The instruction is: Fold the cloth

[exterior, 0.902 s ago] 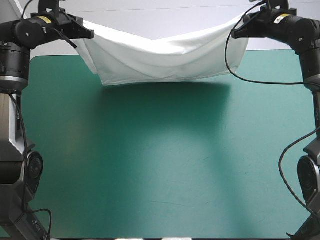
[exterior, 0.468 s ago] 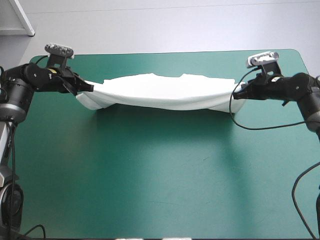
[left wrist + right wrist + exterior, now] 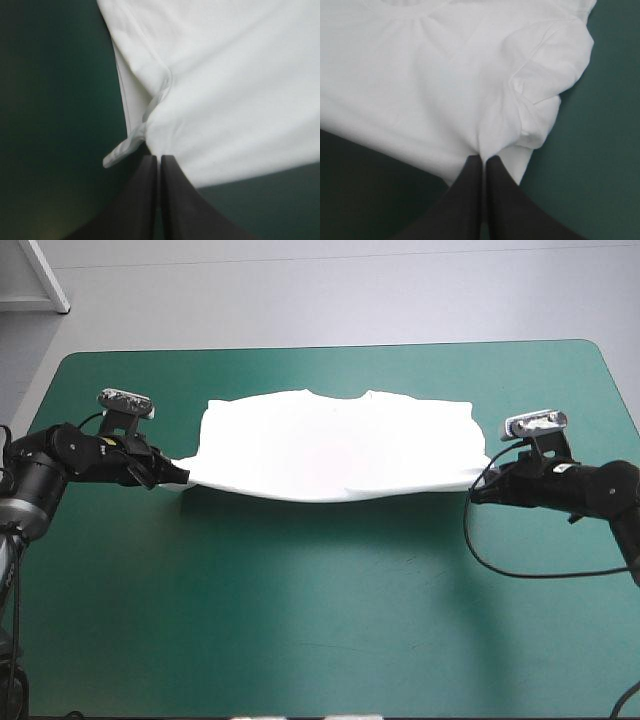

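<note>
Left end effector (image 3: 183, 478), its two broad black fingers (image 3: 142, 200) pressed all but together, pinches the near left corner of the white short-sleeved T-shirt (image 3: 335, 450). The right end effector (image 3: 476, 492) clamps the near right corner likewise, a sleeve (image 3: 545, 90) bunched just beside its tips. The T-shirt lies spread across the far half of the teal-green covered desk (image 3: 320, 620), neckline toward the far edge, its near edge stretched taut between both grips.

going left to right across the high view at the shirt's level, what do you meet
left gripper, black jaws shut on the cloth → white short-sleeved fabric T-shirt → right gripper, black jaws shut on the cloth
</note>
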Tool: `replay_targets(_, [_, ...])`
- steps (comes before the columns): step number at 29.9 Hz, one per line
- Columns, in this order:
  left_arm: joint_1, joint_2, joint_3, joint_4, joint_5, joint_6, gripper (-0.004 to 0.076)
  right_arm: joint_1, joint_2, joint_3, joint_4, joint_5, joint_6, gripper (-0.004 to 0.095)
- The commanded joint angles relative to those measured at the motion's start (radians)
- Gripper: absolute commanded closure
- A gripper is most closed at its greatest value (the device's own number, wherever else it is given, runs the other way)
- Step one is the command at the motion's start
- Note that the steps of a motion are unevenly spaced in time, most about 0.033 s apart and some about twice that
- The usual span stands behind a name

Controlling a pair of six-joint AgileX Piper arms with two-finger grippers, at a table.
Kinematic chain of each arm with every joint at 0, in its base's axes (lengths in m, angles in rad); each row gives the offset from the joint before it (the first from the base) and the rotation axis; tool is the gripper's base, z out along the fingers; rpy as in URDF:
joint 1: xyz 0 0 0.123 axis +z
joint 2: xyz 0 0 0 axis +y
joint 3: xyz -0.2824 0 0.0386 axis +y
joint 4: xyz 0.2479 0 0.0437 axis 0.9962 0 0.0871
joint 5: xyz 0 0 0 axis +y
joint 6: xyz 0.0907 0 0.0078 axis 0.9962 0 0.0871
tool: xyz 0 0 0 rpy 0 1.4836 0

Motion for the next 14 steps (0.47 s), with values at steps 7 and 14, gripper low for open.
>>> replay_targets(7, [0.002, -0.176, 0.209, -0.032, -0.019, -0.007, 0.0705, -0.008, -0.162, 0.209, -0.093, 0.027, 0.101, 0.0921])
replay_targets(14, [0.002, -0.305, 0.395, -0.021, 0.075, -0.028, 0.0705, -0.008, -0.237, 0.324, -0.193, 0.099, 0.228, 0.0921])
